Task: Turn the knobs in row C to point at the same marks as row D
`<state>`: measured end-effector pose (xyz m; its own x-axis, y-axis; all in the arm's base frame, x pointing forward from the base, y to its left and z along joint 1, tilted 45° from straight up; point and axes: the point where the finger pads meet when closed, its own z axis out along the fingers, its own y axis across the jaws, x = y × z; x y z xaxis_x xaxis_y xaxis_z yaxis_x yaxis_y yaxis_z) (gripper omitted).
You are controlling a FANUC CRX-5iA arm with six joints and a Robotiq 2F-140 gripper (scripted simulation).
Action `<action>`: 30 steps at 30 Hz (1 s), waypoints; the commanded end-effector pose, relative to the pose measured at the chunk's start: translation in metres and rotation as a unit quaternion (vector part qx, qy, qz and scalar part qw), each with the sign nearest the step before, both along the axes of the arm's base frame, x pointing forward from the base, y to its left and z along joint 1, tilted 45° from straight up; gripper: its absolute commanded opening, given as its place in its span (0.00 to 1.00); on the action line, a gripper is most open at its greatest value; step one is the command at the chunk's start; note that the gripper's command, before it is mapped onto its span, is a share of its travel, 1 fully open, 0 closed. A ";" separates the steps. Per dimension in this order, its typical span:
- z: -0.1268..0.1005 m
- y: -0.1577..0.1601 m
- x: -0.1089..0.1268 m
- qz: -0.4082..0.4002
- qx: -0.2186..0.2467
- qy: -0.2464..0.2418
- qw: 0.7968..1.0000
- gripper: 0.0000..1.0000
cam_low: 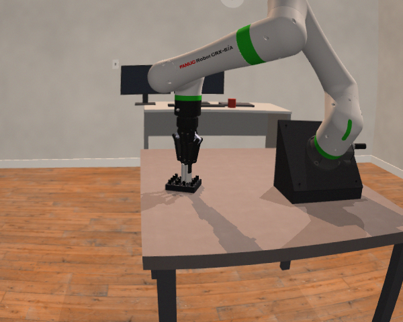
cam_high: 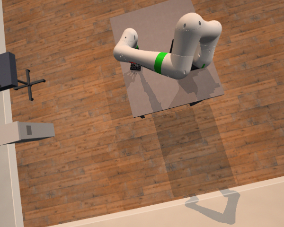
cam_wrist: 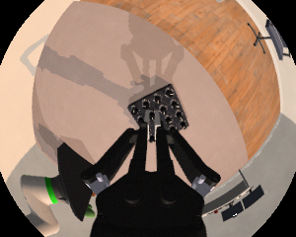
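Note:
The small black knob box stands on the table near its left edge, with several rows of small black knobs on top. My gripper points straight down onto the box, its fingers drawn close together around one knob in an inner row. I cannot tell which knob it is, and the marks and white lines are too small to read. In the top view the arm hides the gripper and most of the box.
The robot's black base stands on the right of the table. A desk with monitors and a red cup stands behind the table. The table's left edge is close to the box.

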<state>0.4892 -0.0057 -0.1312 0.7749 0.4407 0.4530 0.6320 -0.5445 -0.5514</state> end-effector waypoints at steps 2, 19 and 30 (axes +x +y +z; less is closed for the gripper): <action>0.000 0.000 0.000 -0.028 -0.001 0.030 0.999 0.05; 0.000 0.000 0.000 -0.167 0.000 0.171 0.971 0.05; 0.000 0.000 0.000 -0.256 0.000 0.262 0.931 0.05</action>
<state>0.4893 -0.0058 -0.1312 0.9999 -0.0096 -0.0043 -0.0098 -0.7004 -0.7137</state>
